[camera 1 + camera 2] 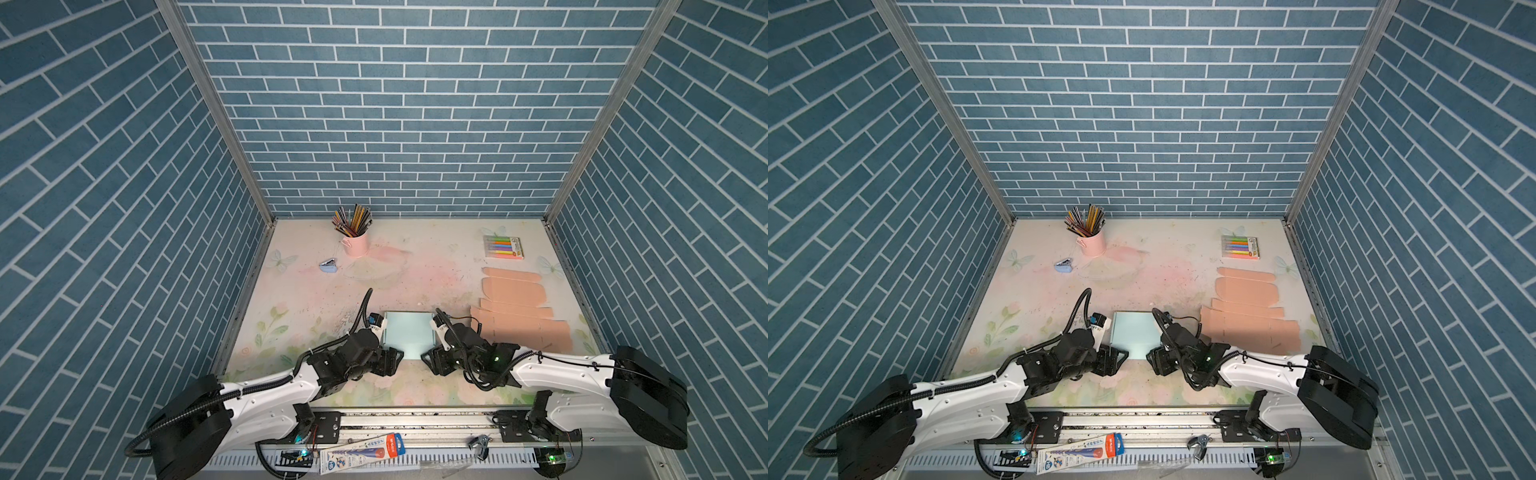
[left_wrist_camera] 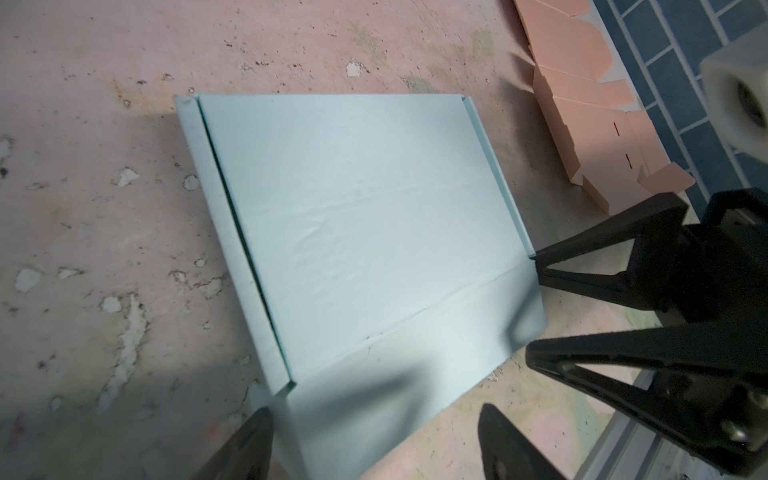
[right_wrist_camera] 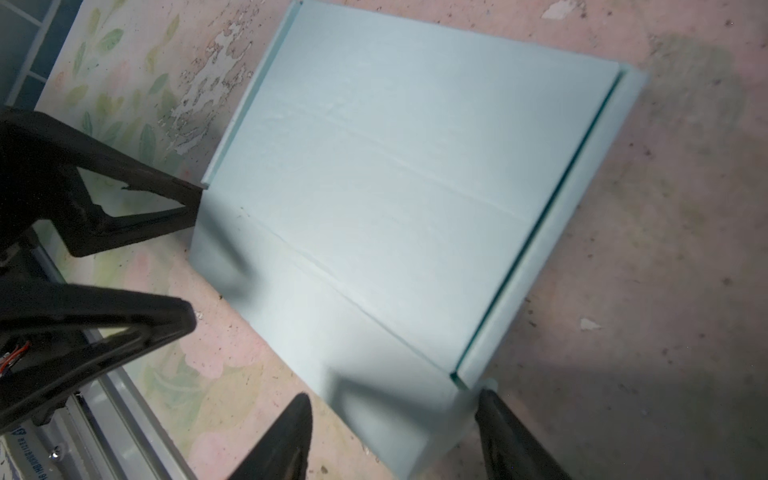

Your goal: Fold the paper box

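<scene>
The blue box (image 1: 409, 334) lies flat at lower centre in both top views, between the two grippers. The left gripper (image 1: 392, 360) and right gripper (image 1: 428, 362) are both spread wide, each straddling one near corner of it.

The paper box (image 1: 409, 334) is pale blue, the mat (image 1: 316, 291) floral.
</scene>
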Robot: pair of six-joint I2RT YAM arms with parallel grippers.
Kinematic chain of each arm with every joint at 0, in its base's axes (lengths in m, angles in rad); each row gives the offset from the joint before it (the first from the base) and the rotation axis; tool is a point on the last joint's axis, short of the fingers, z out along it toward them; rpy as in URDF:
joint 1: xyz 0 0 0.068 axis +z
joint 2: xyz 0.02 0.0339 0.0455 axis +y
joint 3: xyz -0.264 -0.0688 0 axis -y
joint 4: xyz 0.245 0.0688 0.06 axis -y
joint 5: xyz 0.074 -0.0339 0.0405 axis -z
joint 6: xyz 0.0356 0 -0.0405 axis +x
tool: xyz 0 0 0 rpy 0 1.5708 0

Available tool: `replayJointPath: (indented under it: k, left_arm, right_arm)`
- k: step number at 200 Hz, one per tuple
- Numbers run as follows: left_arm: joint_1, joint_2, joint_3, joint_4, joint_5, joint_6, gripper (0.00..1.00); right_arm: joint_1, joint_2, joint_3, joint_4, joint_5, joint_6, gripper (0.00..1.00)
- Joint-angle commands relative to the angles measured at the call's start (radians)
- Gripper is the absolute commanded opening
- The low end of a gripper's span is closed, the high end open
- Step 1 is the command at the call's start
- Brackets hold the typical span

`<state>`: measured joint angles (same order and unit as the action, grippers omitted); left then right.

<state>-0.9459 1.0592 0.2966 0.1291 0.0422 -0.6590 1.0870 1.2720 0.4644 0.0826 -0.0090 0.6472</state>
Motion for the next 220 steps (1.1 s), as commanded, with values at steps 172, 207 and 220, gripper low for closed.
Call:
replayJointPath:
  k: [172,207,220]
  left_arm:
    - [-0.048,0.045,-0.012,0.058,-0.024,-0.042,0.75]
    - [-0.049,0.065,-0.017,0.077,-0.024,-0.047,0.73]
    - [-0.049,0.071,-0.017,0.081,-0.028,-0.047,0.72]
  right_arm:
    - [0.027,0.041,0.015,0.011,0.022,0.052,0.64]
    - [0.027,0.037,0.013,0.005,0.033,0.049,0.64]
    - [0.027,0.038,0.013,0.005,0.039,0.049,0.64]
